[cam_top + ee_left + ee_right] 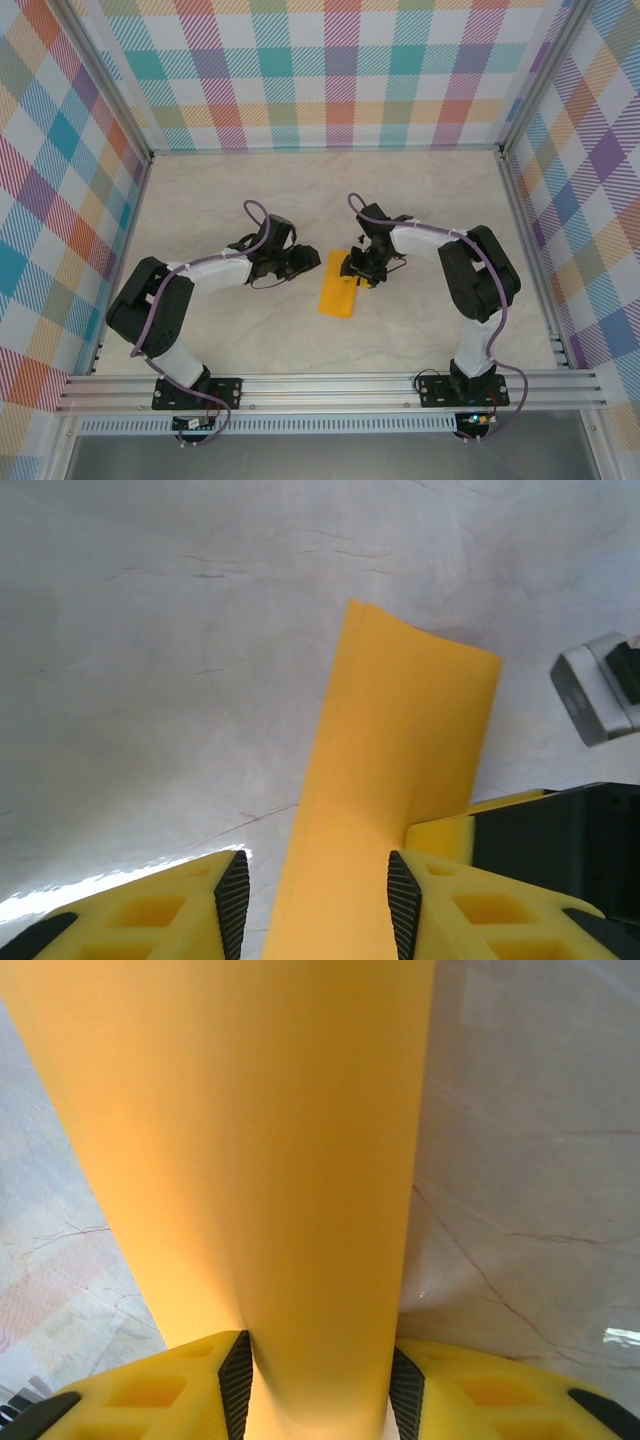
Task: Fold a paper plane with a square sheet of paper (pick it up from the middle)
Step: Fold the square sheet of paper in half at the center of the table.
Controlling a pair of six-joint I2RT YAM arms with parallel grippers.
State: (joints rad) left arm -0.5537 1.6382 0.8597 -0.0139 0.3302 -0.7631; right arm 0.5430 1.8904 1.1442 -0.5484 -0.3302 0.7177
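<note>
The orange-yellow sheet of paper lies mid-table as a narrow rectangle with no sharp tip, and its far end lifts off the surface. In the left wrist view the paper runs up between the jaws of my left gripper, which is open, with a gap beside the left pad. My left gripper sits at the strip's left edge and my right gripper at its upper right. In the right wrist view the paper bows upward between the pads of my open right gripper, touching both.
The pale marbled tabletop is ringed by plaid walls and aluminium rails along the near edge. A yellow finger of the right gripper crosses close to the left one, against the paper's right edge.
</note>
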